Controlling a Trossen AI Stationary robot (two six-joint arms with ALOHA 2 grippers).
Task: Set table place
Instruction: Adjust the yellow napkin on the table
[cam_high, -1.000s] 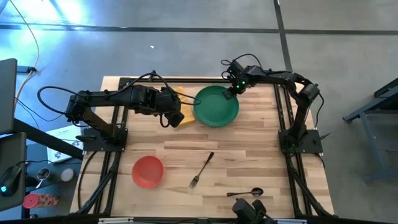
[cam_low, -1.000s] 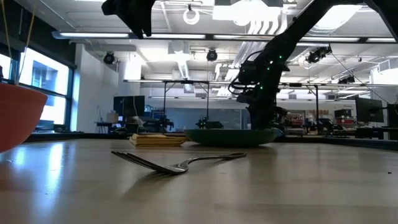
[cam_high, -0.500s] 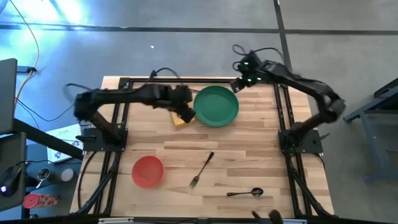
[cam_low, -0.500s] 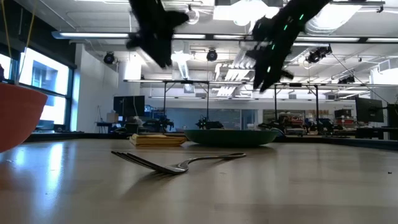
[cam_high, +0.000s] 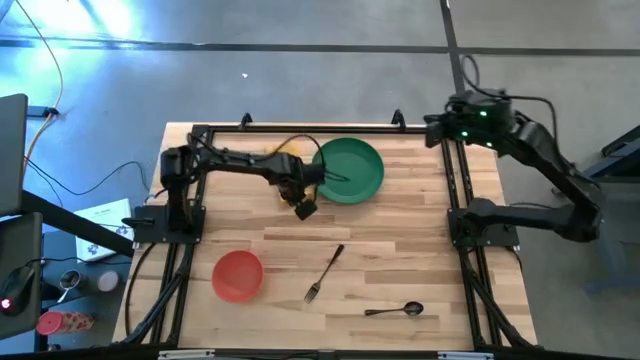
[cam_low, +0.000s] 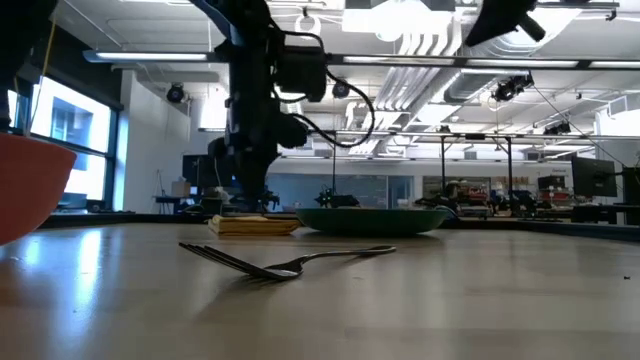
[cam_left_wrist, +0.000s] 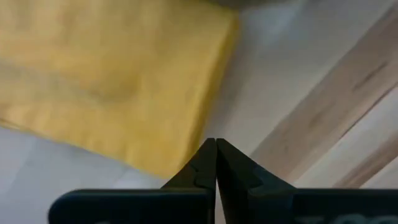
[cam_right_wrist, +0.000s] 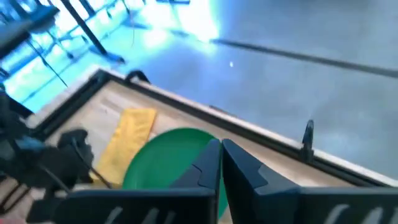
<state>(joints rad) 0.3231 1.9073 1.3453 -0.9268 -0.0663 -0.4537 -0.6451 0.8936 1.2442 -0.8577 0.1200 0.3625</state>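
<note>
Yellow napkin (cam_left_wrist: 118, 81) just ahead of left gripper (cam_left_wrist: 216, 163) — fingertips together.

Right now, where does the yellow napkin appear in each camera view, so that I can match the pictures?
High view: yellow napkin mostly hidden under the left arm, just left of the green plate.
Low view: flat stack left of the plate.
Left wrist view: fills the upper left.
Right wrist view: beside the plate, at.
Shared landmark: the green plate.

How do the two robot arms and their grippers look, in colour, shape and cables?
Both arms are dark and jointed, with thin black cables looping beside them. The left gripper has two dark pointed fingers, like the right gripper. The right arm shows small green lights near its wrist.
</note>
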